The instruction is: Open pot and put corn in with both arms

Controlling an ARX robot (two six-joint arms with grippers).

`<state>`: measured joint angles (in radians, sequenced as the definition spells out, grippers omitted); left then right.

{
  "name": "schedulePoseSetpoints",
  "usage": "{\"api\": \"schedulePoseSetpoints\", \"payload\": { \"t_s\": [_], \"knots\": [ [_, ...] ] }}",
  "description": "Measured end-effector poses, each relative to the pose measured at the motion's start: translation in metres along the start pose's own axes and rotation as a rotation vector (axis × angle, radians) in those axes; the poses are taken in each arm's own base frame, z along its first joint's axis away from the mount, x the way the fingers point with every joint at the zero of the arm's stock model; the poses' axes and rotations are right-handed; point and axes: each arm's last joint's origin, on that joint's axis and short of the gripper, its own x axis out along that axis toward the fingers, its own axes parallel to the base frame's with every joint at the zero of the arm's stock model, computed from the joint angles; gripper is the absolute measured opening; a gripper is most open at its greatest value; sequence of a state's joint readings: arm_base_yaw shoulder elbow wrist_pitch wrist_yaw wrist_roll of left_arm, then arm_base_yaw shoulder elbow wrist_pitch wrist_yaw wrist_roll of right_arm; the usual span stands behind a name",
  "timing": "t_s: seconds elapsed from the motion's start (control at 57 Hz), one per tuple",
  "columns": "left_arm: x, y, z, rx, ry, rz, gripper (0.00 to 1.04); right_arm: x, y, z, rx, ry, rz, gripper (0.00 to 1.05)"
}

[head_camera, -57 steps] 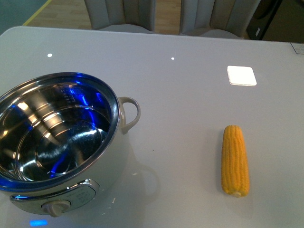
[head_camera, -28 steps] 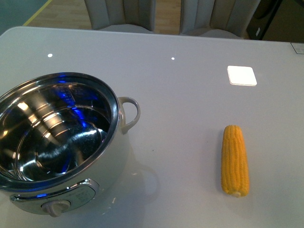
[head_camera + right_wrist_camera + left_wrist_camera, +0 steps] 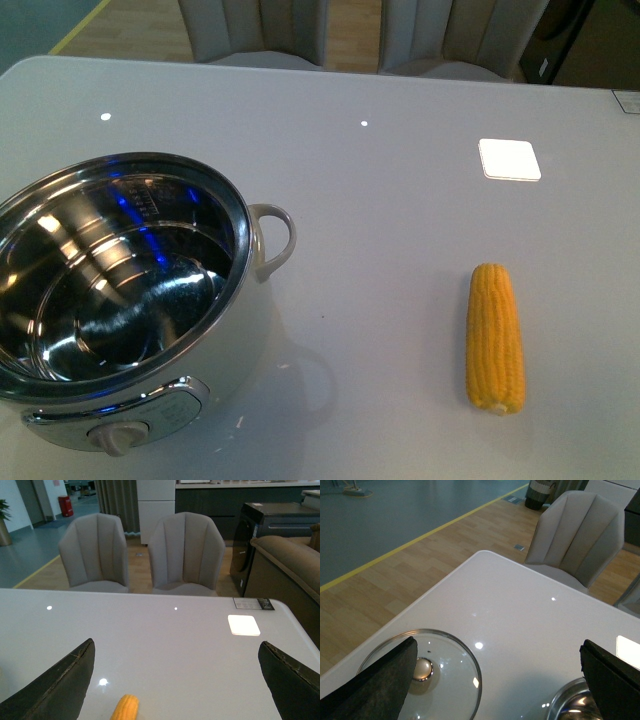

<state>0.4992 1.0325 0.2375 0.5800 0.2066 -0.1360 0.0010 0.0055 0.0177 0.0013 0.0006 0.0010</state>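
Observation:
The pot [image 3: 120, 300] stands uncovered at the table's front left, its steel inside showing, with a loop handle [image 3: 272, 240] on its right and a beige knob [image 3: 117, 437] in front. The yellow corn [image 3: 494, 338] lies lengthwise at the front right. Neither arm shows in the front view. In the left wrist view my left gripper [image 3: 497, 675] is open above the table, with the glass lid [image 3: 432, 672] flat on the table by one finger and the pot's rim [image 3: 570, 700] by the other. My right gripper [image 3: 177, 680] is open, empty, with the corn [image 3: 125, 707] on the table well below its fingers.
Two grey chairs [image 3: 260, 30] stand behind the far table edge. A white square patch [image 3: 509, 159] sits on the table at the back right. A dark sofa and cabinet [image 3: 280, 535] are beyond the table's right side.
My left gripper has moved and risen, and the blue reflections inside the pot have shifted and faded. The pot and the corn have not moved.

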Motion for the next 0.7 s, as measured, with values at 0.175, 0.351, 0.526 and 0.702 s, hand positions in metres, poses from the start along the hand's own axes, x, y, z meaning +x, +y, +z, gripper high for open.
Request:
{"api": "schedulePoseSetpoints", "payload": {
  "t_s": [0.175,0.351,0.526,0.702],
  "knots": [
    [-0.007,-0.002,0.001,0.002,-0.012,-0.001,0.98,0.000,0.000,0.000,0.000,0.000,0.000,0.96],
    [-0.014,-0.009,-0.005,0.119,-0.129,-0.234,0.81,0.000,0.000,0.000,0.000,-0.001,-0.001,0.96],
    [-0.030,-0.028,-0.016,0.182,-0.163,-0.287,0.51,0.000,0.000,0.000,0.000,0.000,0.000,0.96],
    [-0.041,-0.038,-0.031,0.191,-0.160,-0.295,0.22,0.000,0.000,0.000,0.000,0.000,-0.002,0.96]
  ]
}}
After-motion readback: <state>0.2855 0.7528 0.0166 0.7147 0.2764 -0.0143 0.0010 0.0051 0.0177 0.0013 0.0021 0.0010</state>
